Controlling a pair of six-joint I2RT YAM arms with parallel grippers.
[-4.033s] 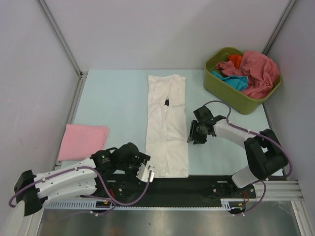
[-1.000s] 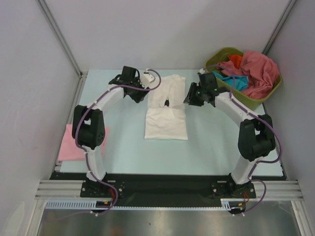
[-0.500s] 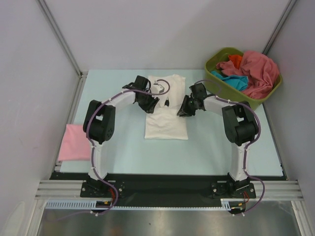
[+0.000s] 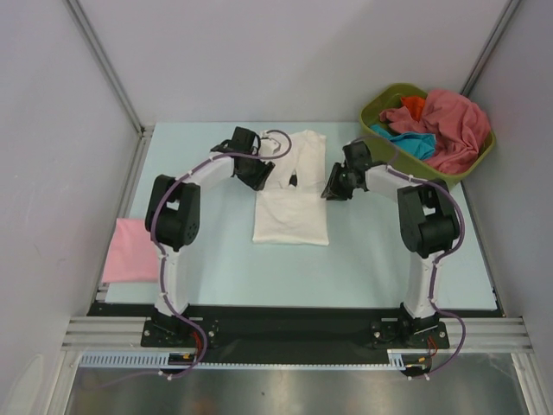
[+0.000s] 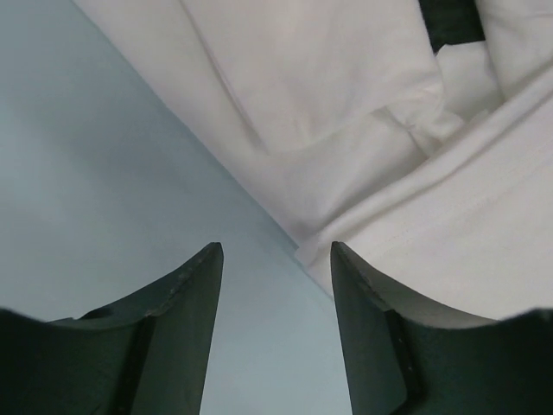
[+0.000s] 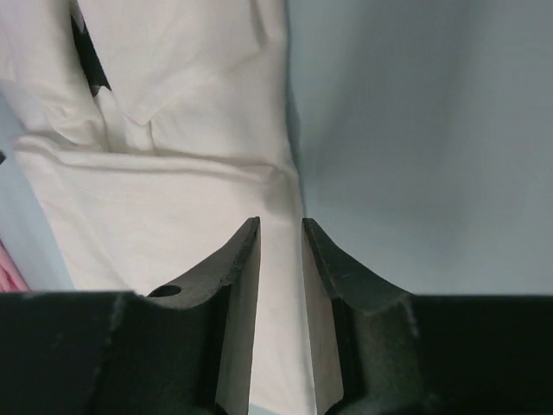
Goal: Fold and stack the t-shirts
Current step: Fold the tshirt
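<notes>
The white t-shirt [image 4: 291, 216] lies mid-table, its near third folded up over the middle, with a small dark mark [image 4: 295, 180] just beyond the folded-up hem. My left gripper [image 4: 261, 178] is at the shirt's left edge. In the left wrist view it [image 5: 276, 252] stands open over bare table, the white cloth [image 5: 346, 104] just beside its right finger. My right gripper [image 4: 332, 188] is at the shirt's right edge. Its jaws [image 6: 281, 226] stand narrowly apart above the flat hem of the shirt [image 6: 173, 216]. A folded pink t-shirt [image 4: 131, 251] lies far left.
An olive-green tub [image 4: 406, 169] at the back right holds rose-red [image 4: 449, 121], teal [image 4: 410, 143] and orange [image 4: 413, 105] tees. Grey walls with metal posts close in both sides. The black arm rail [image 4: 294, 333] runs along the near edge.
Four seconds ago the shirt lay full length; now its near third is folded up. In the last second both grippers came a little nearer, to the folded-up hem; the right jaws narrowed.
</notes>
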